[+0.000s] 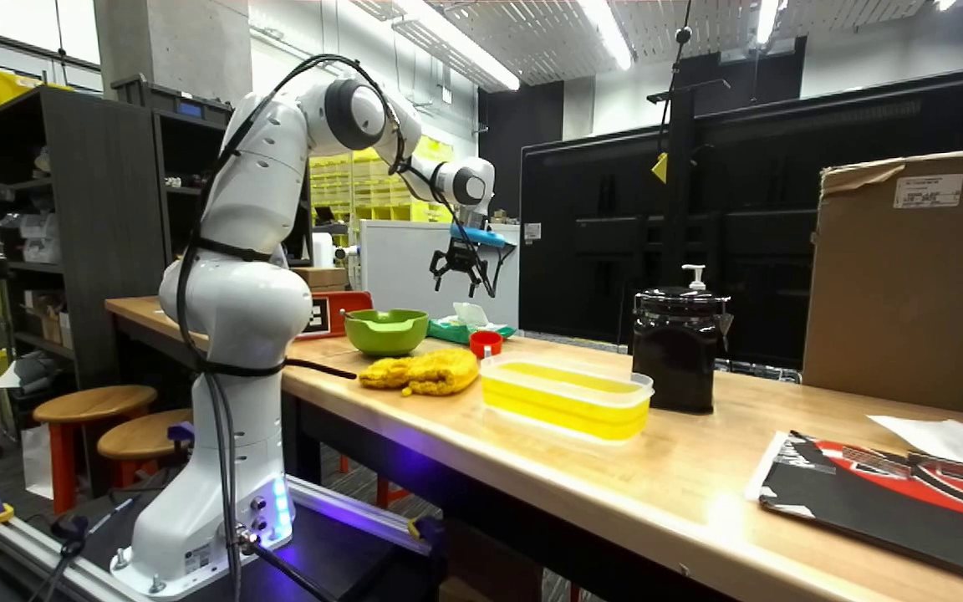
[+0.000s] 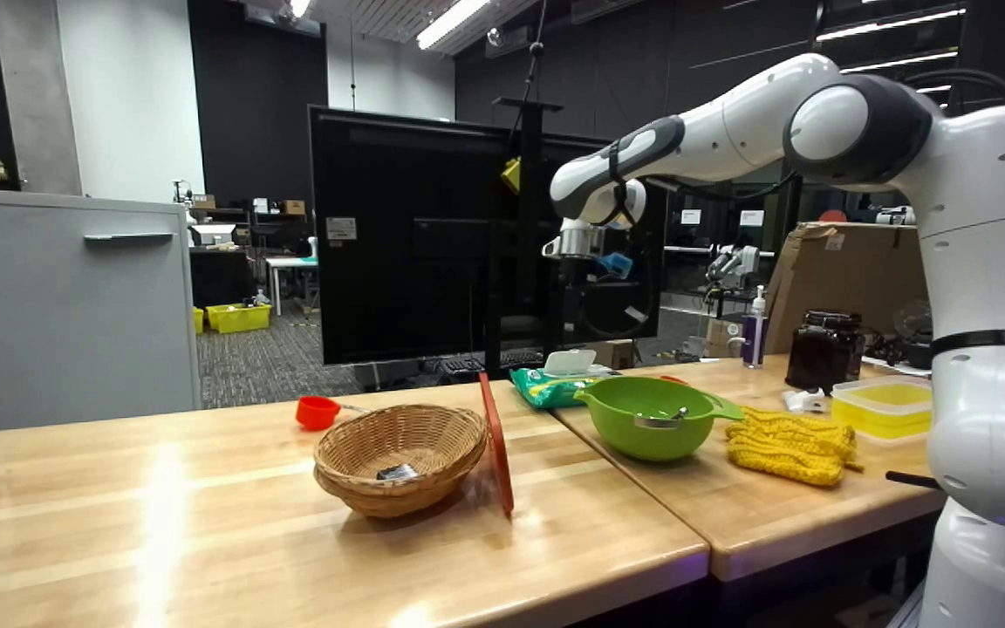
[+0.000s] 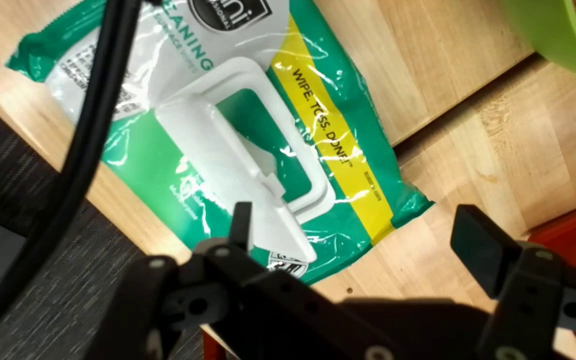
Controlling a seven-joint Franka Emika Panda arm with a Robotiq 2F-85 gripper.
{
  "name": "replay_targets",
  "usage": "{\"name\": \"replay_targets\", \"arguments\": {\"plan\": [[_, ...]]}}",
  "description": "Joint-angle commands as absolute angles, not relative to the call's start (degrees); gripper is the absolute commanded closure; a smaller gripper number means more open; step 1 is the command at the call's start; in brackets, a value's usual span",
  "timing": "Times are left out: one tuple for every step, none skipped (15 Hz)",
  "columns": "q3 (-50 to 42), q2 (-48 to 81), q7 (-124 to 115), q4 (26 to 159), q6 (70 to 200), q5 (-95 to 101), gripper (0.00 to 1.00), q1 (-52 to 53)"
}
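Held out over the counter (image 3: 473, 155) on my white jointed arm (image 1: 256, 184), my black two-fingered claw (image 3: 358, 234) hangs with its fingers (image 3: 475, 250) spread wide and grasps nothing. Below it, a green, white and yellow plastic packet of cleaning wipes (image 3: 248, 112) lies flat near the counter's edge, at the seam (image 3: 463, 107) where two pale wooden tops meet. Its white plastic flip lid (image 3: 218, 155) stands raised beside a rounded white frame (image 3: 292, 135), and a yellow band (image 3: 328, 135) reads "WIPE. TOSS. DONE!" In an exterior view a gap shows between my claw and the packet.

Near the packet sit a small red cup (image 1: 486, 344) and a round green bowl (image 2: 633, 443) with a spout and handle, a metal utensil (image 2: 658, 422) resting inside it. A mustard-yellow knitted cloth (image 1: 431, 374) lies bunched just beside the bowl. Farther along are a rectangular plastic container (image 1: 565, 410), clear and bright yellow, and a squat dark jar (image 1: 672, 359) with a black lid. Across the seam, in an exterior view, an oval woven wicker basket (image 2: 380, 497) holds a small dark item (image 2: 398, 472) too indistinct to name; a thin red panel (image 2: 498, 453) stands on edge close by, and a red scoop (image 2: 317, 413) with a slim handle lies behind the basket. A large black screen (image 2: 406, 174), seen from the back, rises beyond the counter.
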State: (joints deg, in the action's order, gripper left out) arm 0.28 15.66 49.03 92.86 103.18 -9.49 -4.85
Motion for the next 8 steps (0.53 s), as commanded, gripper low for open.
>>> {"name": "replay_targets", "arguments": {"plan": [[0.93,19.58,51.02,88.68,102.54,-9.50,0.00,-5.53],[1.03,20.44,51.32,88.10,102.63,-9.61,0.00,-5.64],[1.10,21.15,51.60,87.52,102.40,-9.75,0.00,-5.78],[1.13,21.60,51.58,87.32,102.27,-9.62,0.00,-5.86],[1.19,22.00,51.64,87.06,102.26,-9.58,0.00,-5.99],[1.21,22.27,51.77,86.96,102.41,-9.63,0.00,-6.15],[1.24,22.47,51.96,86.88,102.35,-9.67,0.00,-6.28],[1.24,22.61,51.85,87.05,102.51,-9.68,0.00,-6.36]]}}
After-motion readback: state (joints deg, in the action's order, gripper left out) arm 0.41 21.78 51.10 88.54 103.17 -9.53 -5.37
